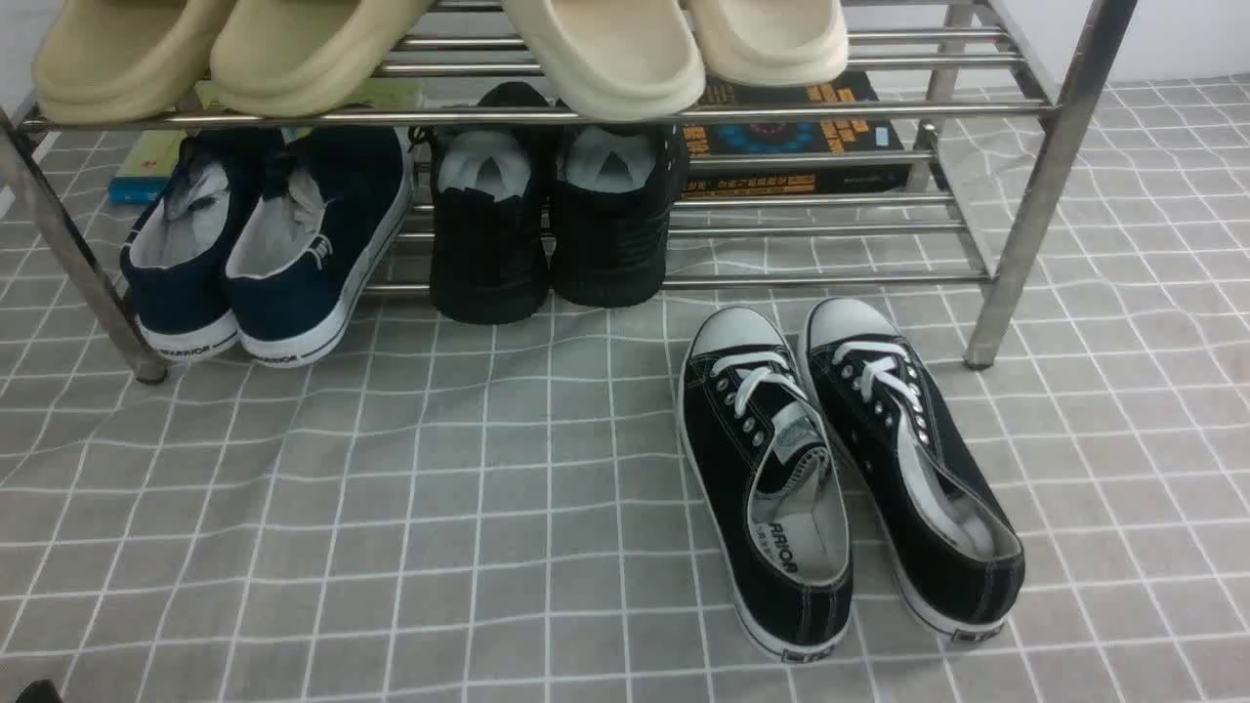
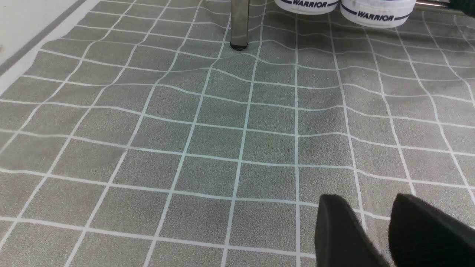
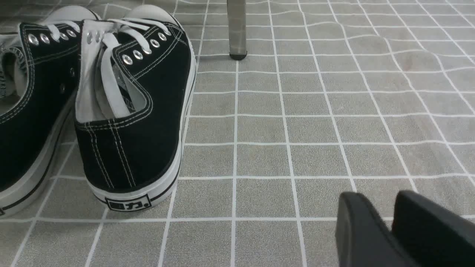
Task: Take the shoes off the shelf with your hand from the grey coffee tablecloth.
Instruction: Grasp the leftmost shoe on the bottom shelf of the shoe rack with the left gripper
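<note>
The shoes (image 1: pixel 293 283), a navy pair with white soles, stand heels outward on the low tier of the steel shelf (image 1: pixel 1025 195), at its left end. In the left wrist view their white heels (image 2: pixel 376 13) show past a shelf leg (image 2: pixel 239 22). My left gripper (image 2: pixel 367 202) hovers low over the grey coffee tablecloth (image 1: pixel 439 508), well short of them, open, with only cloth between its fingers. My right gripper (image 3: pixel 378 198) is part open and empty, above the cloth beside the lace-up sneakers. Neither gripper shows clearly in the front view.
Black lace-up sneakers (image 1: pixel 840 469) lie on the cloth in front of the shelf's right half. Black knit shoes (image 1: pixel 547 234) stand beside the navy pair. Beige slippers (image 1: pixel 312 49) fill the top tier. Books (image 1: pixel 791 137) lie behind. A shelf leg (image 3: pixel 237 29) stands ahead of the right gripper.
</note>
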Action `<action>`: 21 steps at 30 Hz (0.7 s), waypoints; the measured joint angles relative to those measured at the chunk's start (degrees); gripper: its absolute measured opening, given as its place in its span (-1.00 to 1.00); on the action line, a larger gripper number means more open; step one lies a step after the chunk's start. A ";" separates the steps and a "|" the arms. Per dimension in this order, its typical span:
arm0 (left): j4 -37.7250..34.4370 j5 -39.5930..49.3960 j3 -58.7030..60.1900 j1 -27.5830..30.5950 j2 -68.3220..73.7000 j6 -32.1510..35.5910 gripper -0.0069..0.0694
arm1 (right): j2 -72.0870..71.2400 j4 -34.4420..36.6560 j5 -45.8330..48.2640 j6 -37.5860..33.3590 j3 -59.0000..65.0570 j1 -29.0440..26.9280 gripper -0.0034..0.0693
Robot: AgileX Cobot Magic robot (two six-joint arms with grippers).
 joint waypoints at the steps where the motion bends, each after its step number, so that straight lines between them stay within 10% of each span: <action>1: 0.00 0.00 0.00 0.00 0.00 0.00 -0.19 | 0.00 0.00 0.00 0.00 0.00 0.00 -0.45; 21: -4.12 -0.94 0.05 0.00 0.00 -7.61 -0.19 | 0.00 0.00 0.00 0.00 0.00 0.00 -0.37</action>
